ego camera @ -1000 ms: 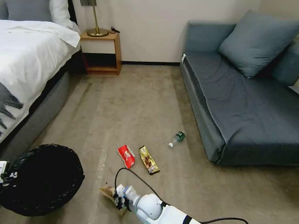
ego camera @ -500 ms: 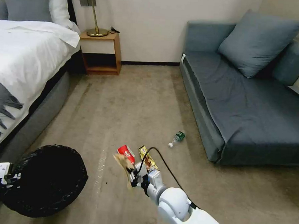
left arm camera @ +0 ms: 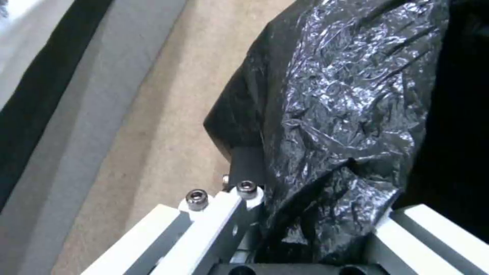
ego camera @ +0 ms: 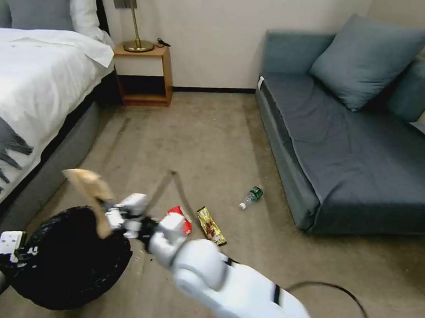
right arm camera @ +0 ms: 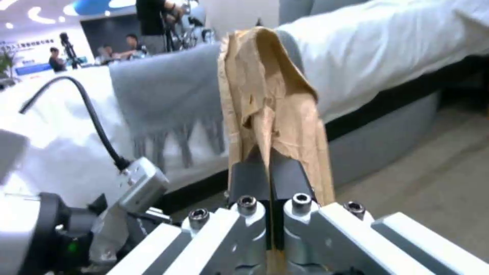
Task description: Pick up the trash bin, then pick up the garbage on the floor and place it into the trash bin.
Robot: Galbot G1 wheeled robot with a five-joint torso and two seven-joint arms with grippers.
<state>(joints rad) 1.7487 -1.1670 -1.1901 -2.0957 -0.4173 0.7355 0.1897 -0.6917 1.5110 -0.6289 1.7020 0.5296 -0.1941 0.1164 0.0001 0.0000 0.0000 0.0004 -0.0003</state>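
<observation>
The brown paper scrap (ego camera: pixel 88 190) is being pinched tight in the right gripper (ego camera: pixel 106 213), right over the trash bin (ego camera: pixel 69 258). The bin's bagged rim is being clamped by the left gripper (ego camera: pixel 15 253).

black bin bag (ego camera: pixel 69 260); brown paper scrap (ego camera: pixel 88 190); red packet (ego camera: pixel 183 217); grey-blue sofa (ego camera: pixel 356 138).

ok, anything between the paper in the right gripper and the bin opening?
Nothing visible. The right gripper is shut on the brown paper scrap at the far rim of the trash bin, which the left gripper holds by its rim; the bin's mouth is open and unobstructed.
</observation>
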